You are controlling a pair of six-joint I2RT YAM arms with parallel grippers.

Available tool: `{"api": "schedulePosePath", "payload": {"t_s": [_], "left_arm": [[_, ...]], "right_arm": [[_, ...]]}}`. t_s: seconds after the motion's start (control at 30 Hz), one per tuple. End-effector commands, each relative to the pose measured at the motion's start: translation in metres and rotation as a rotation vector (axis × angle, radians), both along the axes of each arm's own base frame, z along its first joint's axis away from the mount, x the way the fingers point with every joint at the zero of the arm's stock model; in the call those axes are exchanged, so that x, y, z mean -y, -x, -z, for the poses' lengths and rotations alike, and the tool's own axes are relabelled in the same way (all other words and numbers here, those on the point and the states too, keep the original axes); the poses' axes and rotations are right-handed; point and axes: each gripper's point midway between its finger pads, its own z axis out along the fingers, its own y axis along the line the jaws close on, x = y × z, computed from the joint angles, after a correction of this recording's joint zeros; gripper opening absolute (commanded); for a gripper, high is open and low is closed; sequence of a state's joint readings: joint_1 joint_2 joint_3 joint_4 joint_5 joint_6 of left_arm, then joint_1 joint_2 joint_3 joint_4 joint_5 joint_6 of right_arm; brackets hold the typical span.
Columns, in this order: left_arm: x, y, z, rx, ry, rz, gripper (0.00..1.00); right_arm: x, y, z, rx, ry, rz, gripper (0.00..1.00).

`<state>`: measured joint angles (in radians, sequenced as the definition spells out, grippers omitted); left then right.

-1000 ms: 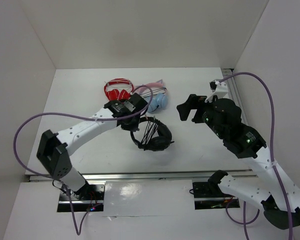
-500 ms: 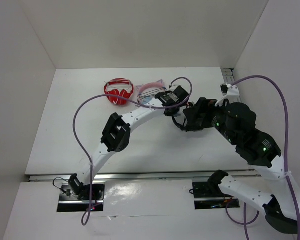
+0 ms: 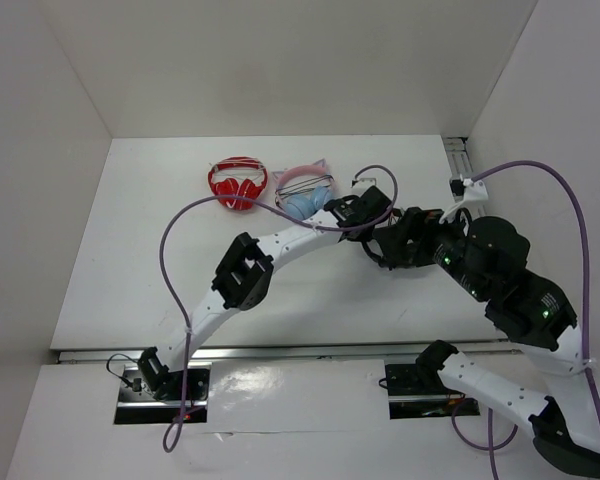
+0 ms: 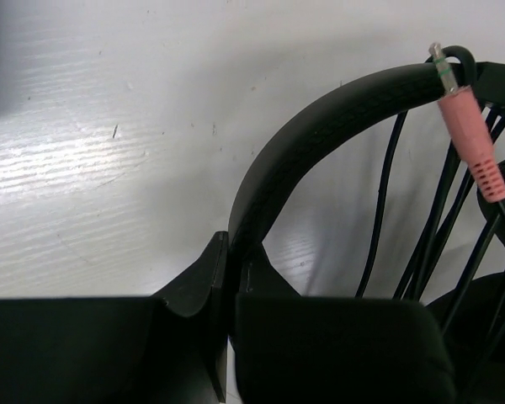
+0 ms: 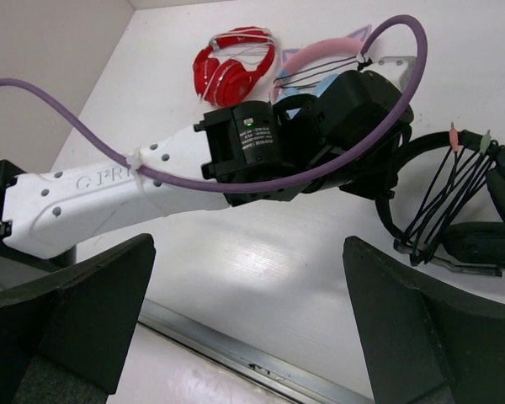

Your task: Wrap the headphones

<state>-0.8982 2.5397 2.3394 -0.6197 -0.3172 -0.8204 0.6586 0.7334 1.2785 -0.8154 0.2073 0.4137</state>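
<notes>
The black headphones are located on the white surface, right of centre. They lie near the light-blue and pink cat-ear headphones and well apart from the red headphones.

**Hand state.** The left hand is clamped on the padded headband, which passes between its two fingers in the left wrist view. The right hand is spread wide and grips nothing. It is held well above the level of the headphones.

**Step in hand.** The cable is seen laid in several strands across the gap between headband and earcups. The pink plug and the green plug stand free at the headband. From this it is judged that the winding is largely done and that the set is being steadied while the loose ends are secured. Whether the earcups are fully supported by the surface cannot be told.

**Next move.** It is expected that:

- the free plug end is taken by the right hand and tucked under the strands;
- the headband is kept clamped meanwhile, so that the turns are not slackened;
- the approach is made from the open side, clear of the left arm, since the two wrists are crowded together.
</notes>
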Motion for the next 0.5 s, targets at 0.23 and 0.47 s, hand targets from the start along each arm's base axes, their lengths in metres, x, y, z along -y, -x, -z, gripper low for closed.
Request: {"api": "schedulePosePath", "payload": {"t_s": [0.23, 0.47], "left_arm": [[0.015, -0.08, -0.049, 0.222, 0.268, -0.24, 0.0], [0.0, -0.115, -0.064, 0.336, 0.329, -0.356, 0.14]], "right_arm": [[-0.006, 0.017, -0.01, 0.014, -0.075, -0.064, 1.0], [-0.014, 0.019, 0.007, -0.021, -0.093, -0.096, 1.0]]}}
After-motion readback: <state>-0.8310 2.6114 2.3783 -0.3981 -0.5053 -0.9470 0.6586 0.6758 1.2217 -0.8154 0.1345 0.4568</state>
